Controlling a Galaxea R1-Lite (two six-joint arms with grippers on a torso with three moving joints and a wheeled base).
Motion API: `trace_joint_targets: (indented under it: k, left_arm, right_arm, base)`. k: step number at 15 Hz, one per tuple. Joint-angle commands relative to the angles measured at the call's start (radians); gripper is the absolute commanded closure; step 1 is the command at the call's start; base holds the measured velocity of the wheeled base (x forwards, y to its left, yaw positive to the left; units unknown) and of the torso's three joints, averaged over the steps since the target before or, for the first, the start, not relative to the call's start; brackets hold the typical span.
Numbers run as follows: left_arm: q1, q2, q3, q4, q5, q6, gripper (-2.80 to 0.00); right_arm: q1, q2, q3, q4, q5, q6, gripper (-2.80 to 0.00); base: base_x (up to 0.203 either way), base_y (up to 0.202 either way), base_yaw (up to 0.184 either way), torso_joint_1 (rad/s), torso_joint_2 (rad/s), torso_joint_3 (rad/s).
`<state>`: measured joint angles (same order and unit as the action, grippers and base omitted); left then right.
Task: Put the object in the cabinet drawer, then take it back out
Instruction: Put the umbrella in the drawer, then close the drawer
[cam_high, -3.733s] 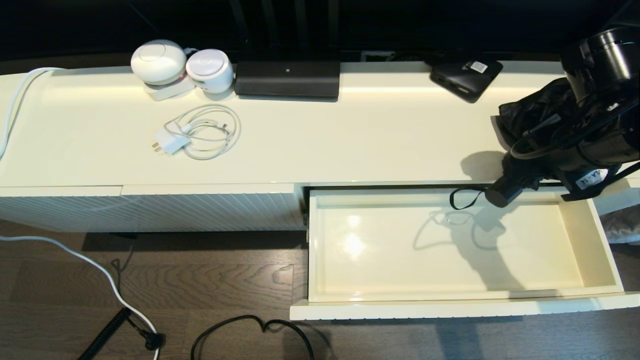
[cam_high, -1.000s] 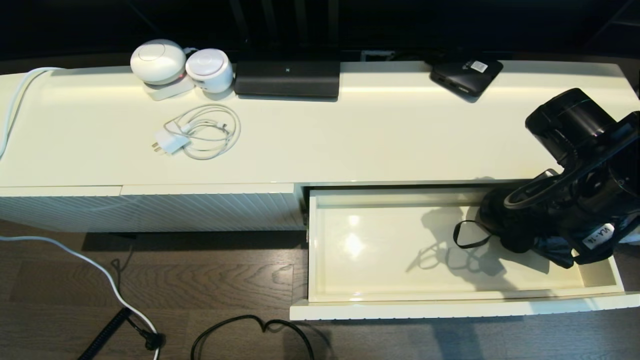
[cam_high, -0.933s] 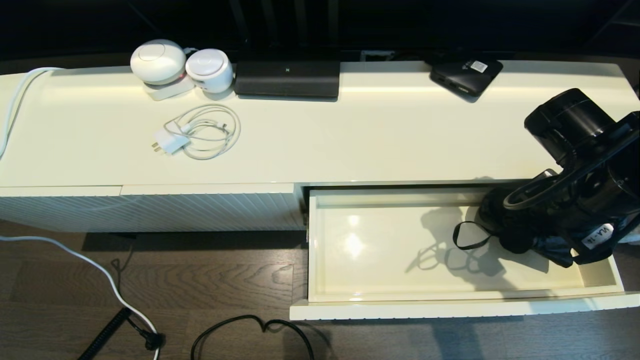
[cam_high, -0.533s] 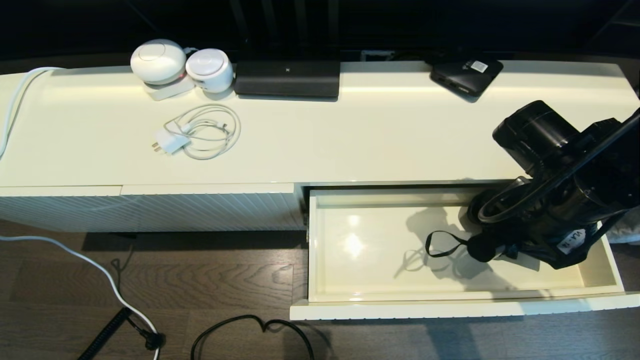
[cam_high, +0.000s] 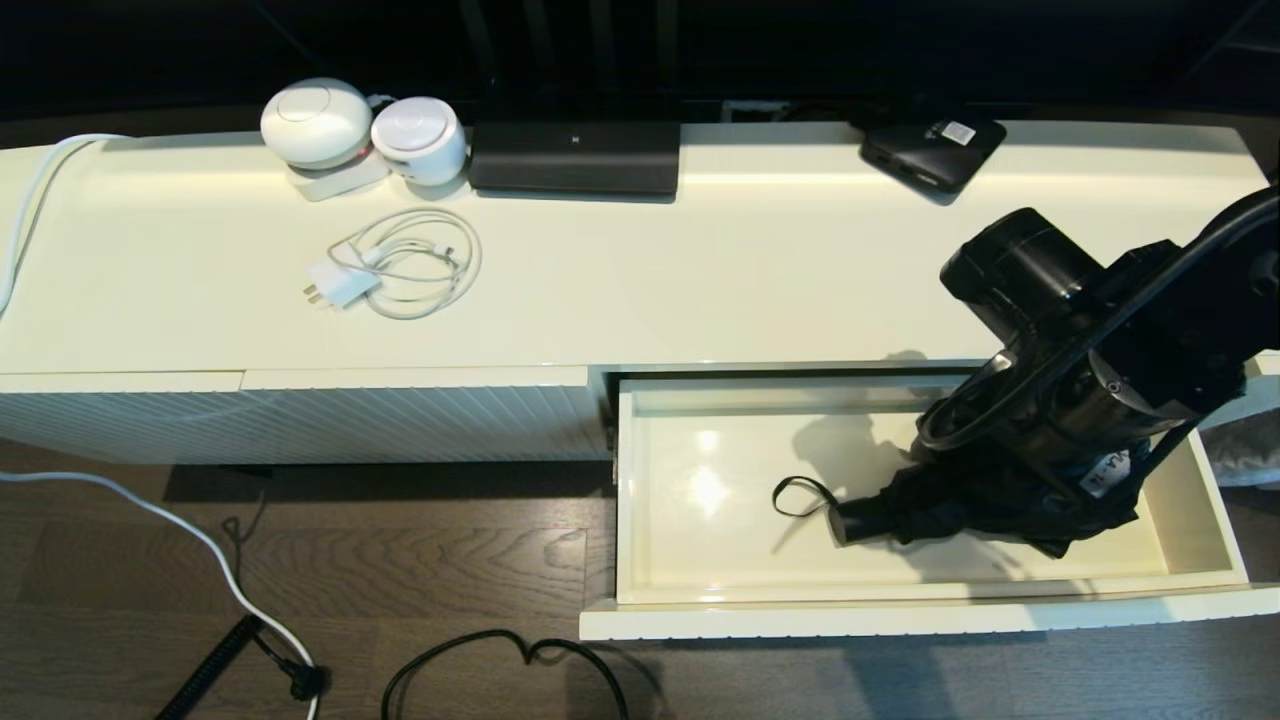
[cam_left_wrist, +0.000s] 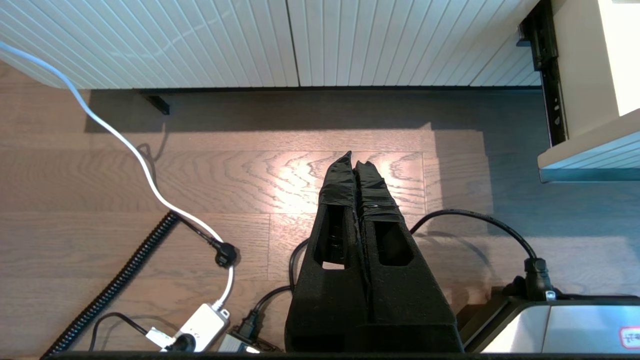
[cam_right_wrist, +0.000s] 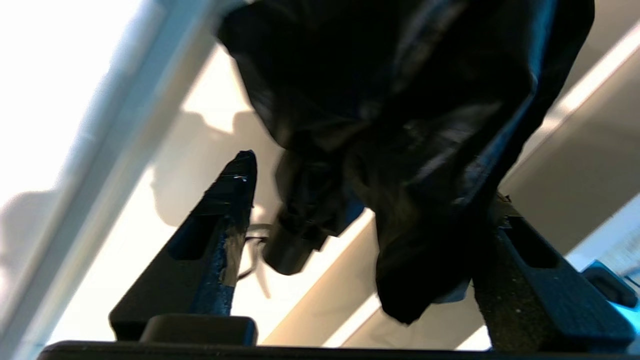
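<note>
While right arm (cam_high: 1090, 330) overhangs it, umbrella (cam_high: 960, 505) lies inside drawer (cam_high: 900, 615).

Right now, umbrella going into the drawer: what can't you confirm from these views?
- Head view: right gripper hidden by its own arm.
- Right wrist view: fingers spread, but the black folding umbrella covers one; fabric contact unclear.
- Head view: umbrella's far end under the arm; whether it rests on the drawer floor is unclear.
- Drawer's handle bar: no view shows it.
- Left gripper: parked over the floor, shut.
</note>
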<state>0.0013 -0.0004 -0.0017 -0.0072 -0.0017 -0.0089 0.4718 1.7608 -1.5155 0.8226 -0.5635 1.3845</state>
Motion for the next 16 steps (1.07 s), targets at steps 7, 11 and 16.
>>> trace_joint_targets:
  k: [7, 11, 16]
  left_arm:
    - [0.0, -0.002, 0.0, 0.0, 0.0, 0.0, 0.0]
    - [0.0, -0.003, 0.0, 0.0, 0.0, 0.0, 0.0]
    - [0.0, -0.003, 0.0, 0.0, 0.0, 0.0, 0.0]
  right_arm:
    - [0.053, -0.232, 0.045, 0.06, -0.035, -0.185, -2.8]
    - [0.073, -0.366, 0.215, 0.077, -0.019, -0.386, -2.8]
    - [0.213, -0.516, 0.479, 0.078, 0.013, -0.495, 0.0]
  base:
    - [0.0, 0.0, 0.0, 0.0, 0.0, 0.0]
    - [0.0, 0.0, 0.0, 0.0, 0.0, 0.0]
    - [0.0, 0.0, 0.0, 0.0, 0.0, 0.0]
